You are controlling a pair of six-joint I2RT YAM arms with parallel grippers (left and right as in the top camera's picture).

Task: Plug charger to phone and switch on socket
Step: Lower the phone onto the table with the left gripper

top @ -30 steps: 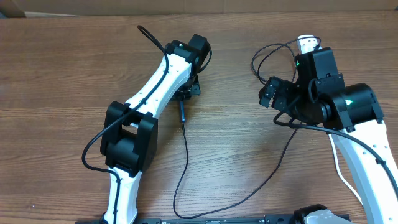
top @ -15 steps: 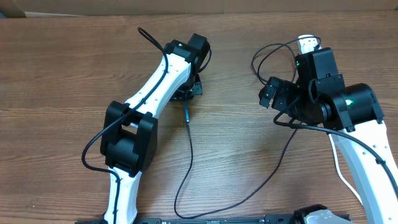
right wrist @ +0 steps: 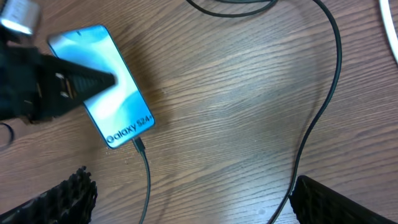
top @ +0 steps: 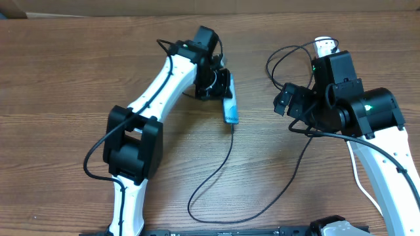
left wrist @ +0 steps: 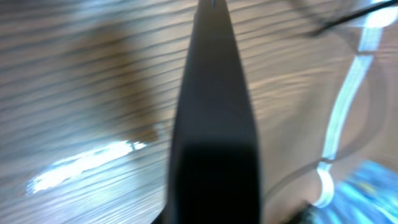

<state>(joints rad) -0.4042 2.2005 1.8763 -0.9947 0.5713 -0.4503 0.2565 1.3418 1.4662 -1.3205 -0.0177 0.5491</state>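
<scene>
Phone: the phone (right wrist: 115, 102) is a slim, rigid slab with a glossy blue-and-white screen. It sits near the centre, gripped at its far half. Expect it to be light but slick and breakable, so hold it by its long edges and never press hard on the glass.
Charger: the charger (right wrist: 147, 177) is thin, black and limp. Its small plug tip meets the phone's near end and looks seated. If you pull on the cable you may drag it out.
Left pincer: the left pincer (top: 222, 86) is closed on the phone, with one dark finger lying across the screen.
Right pincer: the right pincer (top: 286, 99) hangs spread wide to the right of the phone, holding nothing.
Socket: the socket (top: 323, 46) is hard white plastic at the far right, mostly hidden by the right arm. You can't read its switches from here.
Bench: the bench (top: 65, 78) is matte brown wood grain.
</scene>
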